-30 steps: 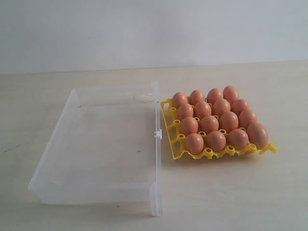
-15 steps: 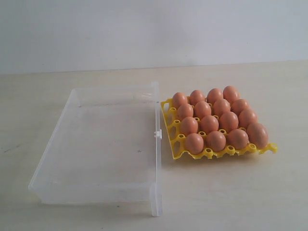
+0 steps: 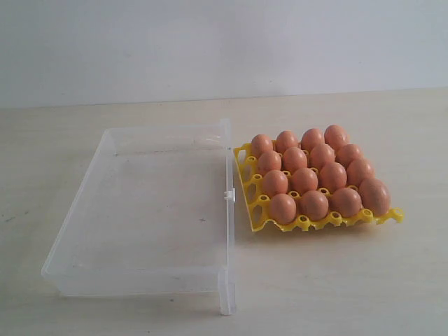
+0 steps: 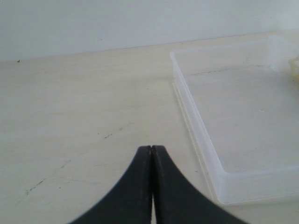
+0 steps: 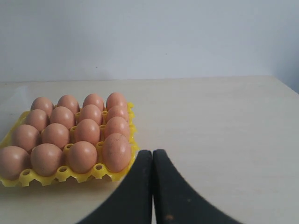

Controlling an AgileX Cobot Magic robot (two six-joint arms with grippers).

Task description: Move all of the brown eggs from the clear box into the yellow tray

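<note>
The clear box (image 3: 150,217) is a shallow, see-through plastic rectangle with low walls, lying flat with its open side up. A small white clasp (image 3: 228,195) sits midway along its right-hand long edge. Just beside that edge, close to it but not clearly touching, lies the yellow tray (image 3: 260,213), a bright openwork grid smaller than the box and turned slightly askew to it. Sixteen brown eggs (image 3: 304,180), smooth, matte and alike in size, stand upright in the tray's cups, four rows of four, filling it.
</note>
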